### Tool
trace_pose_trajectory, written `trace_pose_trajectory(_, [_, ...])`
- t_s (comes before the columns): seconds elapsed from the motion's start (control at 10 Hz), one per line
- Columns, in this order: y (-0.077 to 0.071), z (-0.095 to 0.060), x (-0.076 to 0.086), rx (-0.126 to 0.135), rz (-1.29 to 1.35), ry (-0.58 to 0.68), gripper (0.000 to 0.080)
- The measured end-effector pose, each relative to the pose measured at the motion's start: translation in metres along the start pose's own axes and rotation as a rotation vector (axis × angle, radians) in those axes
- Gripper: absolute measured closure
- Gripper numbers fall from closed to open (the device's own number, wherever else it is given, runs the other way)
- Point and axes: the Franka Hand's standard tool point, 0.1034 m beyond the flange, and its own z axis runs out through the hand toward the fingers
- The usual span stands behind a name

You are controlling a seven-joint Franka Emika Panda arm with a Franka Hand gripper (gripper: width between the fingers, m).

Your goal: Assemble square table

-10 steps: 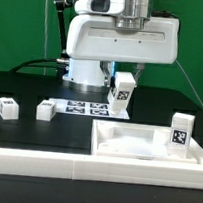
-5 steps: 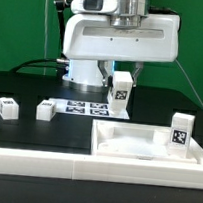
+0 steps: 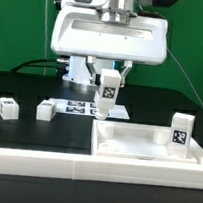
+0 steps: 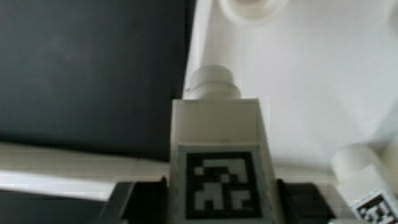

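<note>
Square table, partly assembled.

Exterior view: the slab (image 3: pixel 135 145) is lying against the long white rail (image 3: pixel 43 166), showing a shallow recess with nothing loose in it that I can see. A standing leg (image 3: pixel 179 134) is sitting on the slab's corner toward the exterior view's right; whether it is fixed I cannot tell. The gripper (image 3: pixel 109 82) is hanging over the slab's far edge, its jaws partly closed and clamping the held leg (image 3: pixel 106 102) upright, tag facing outward. A loose leg block (image 3: pixel 44 109) and a farther leg block (image 3: pixel 8 106) are waiting on the black table (image 3: pixel 30 88), well apart from the slab toward the exterior view's left. The marker board (image 3: pixel 81 109) is lying beyond the slab.

By my reckoning one leg of four is placed and three are remaining.

Wrist view: the held leg (image 4: pixel 217 130) is filling the frame between the dark fingers (image 4: pixel 128 203), its peg pointing at the slab's (image 4: pixel 311 90) edge. A recessed hole (image 4: pixel 249 8) is showing farther along the slab.
</note>
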Motion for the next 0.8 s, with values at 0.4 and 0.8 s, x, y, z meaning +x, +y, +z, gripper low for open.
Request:
trace_pose_trajectory(0.4, [0.008,0.0,-0.002,-0.044,-0.005,0.065,0.0511])
trace_pose_trajectory(0.8, [0.028,0.008,0.035,-0.002,0.094,0.038,0.0511])
